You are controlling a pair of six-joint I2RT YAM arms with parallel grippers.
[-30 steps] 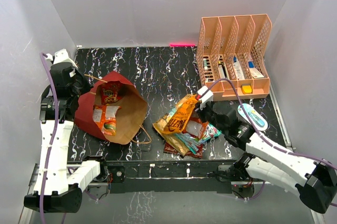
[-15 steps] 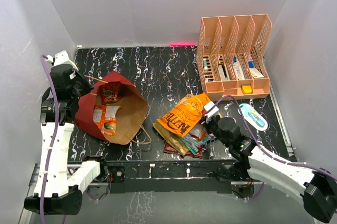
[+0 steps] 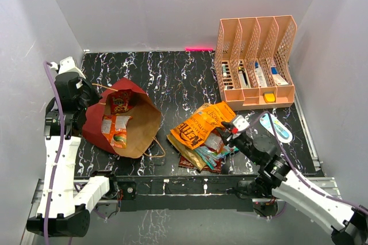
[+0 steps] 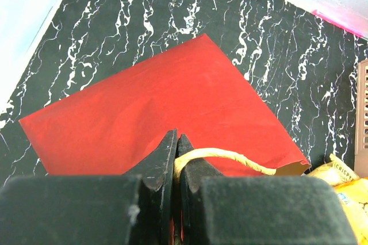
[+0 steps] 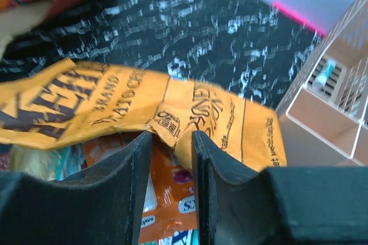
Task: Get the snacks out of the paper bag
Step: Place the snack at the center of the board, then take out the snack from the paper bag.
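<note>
The dark red paper bag [image 3: 123, 119] lies on its side at the left, its brown mouth facing the front. An orange snack packet [image 3: 117, 130] and a red one [image 3: 120, 104] lie inside it. My left gripper [image 3: 86, 92] is shut on the bag's twisted handle [image 4: 230, 156], above the red bag wall [image 4: 155, 107]. A large orange packet [image 3: 202, 125] lies flat on a pile of snacks [image 3: 201, 153] at centre right. My right gripper [image 3: 229, 133] is open just at that packet's near edge [image 5: 218, 124], holding nothing.
A peach file organiser [image 3: 256, 61] with small items stands at the back right. A white-and-blue oval packet [image 3: 276, 127] lies right of my right gripper. White walls close in the black marbled table [image 3: 172, 78].
My right gripper lowered the large orange packet onto the pile, let it go and drew back toward the near edge. The left gripper and the bag stayed put.
</note>
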